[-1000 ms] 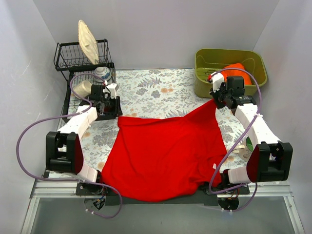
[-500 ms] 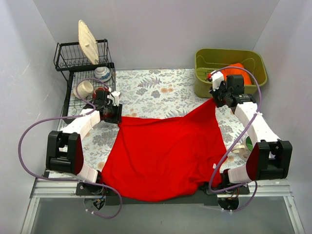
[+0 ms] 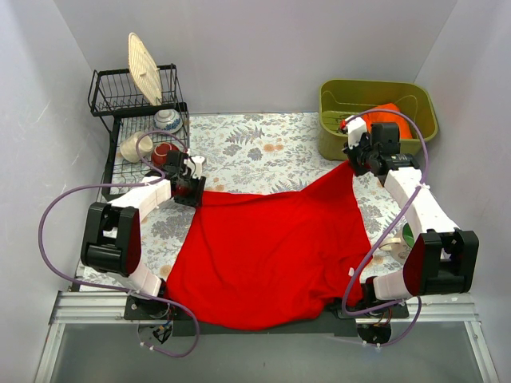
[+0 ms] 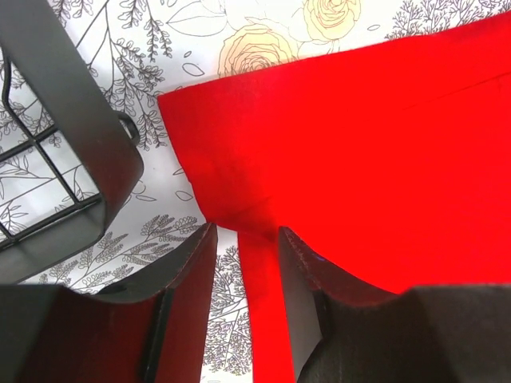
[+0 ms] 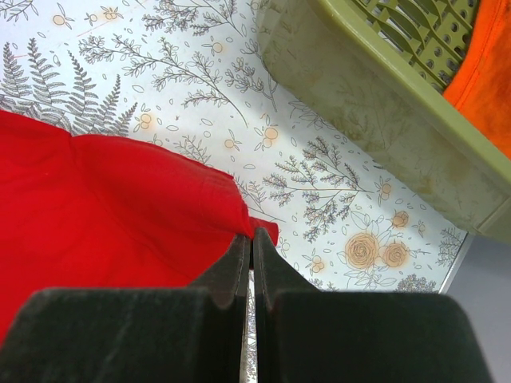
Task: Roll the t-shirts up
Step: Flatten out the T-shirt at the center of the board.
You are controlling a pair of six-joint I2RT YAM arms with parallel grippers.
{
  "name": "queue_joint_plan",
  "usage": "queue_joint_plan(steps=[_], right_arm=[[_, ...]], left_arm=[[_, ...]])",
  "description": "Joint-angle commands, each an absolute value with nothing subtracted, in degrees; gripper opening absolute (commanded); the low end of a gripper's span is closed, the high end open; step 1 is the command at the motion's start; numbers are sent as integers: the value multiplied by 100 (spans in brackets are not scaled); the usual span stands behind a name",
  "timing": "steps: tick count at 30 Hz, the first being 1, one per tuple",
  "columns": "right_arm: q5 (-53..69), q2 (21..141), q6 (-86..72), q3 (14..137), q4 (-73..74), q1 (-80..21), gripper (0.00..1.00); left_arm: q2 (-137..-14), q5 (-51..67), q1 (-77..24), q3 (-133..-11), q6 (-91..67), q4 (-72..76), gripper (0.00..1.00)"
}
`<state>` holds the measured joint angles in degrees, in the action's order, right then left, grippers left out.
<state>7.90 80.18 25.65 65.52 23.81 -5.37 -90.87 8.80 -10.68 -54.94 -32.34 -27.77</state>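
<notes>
The red t-shirt (image 3: 271,247) lies spread over the floral table, hanging a little over the near edge. My right gripper (image 3: 359,163) is shut on its far right corner and holds that corner raised; in the right wrist view the closed gripper (image 5: 252,237) pinches the red cloth (image 5: 120,199). My left gripper (image 3: 190,187) is at the shirt's far left corner. In the left wrist view the gripper (image 4: 245,231) is open, with a narrow fold of the red shirt (image 4: 359,144) running between its fingers (image 4: 192,271).
A black wire dish rack (image 3: 132,96) with a woven disc, a bowl, cups and a small red round item (image 3: 164,152) stands at the far left, close to my left gripper; its frame (image 4: 72,144) shows in the left wrist view. An olive bin (image 3: 375,96) holding orange cloth (image 5: 487,64) stands far right.
My left gripper has moved down and slightly nearer at the shirt's far left corner. The right arm and the shirt have not moved.
</notes>
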Motion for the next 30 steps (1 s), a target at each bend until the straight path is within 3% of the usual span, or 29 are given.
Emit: queue_joint_plan(steps=[1,18,30], right_arm=[[826,7796,2531,6539,2224,-527,1],[800,7805,2540,6443,2153,-527,1],[774,7787,2549,6381,2110,-527,1]], left_arm=[[-9044,712,-1107,-5546,-3085,-2628,36],[-9325,589,-1160,-5598,-2918,-2364,39],[-9352,501,-1283,-5739,-2892,-2320,27]])
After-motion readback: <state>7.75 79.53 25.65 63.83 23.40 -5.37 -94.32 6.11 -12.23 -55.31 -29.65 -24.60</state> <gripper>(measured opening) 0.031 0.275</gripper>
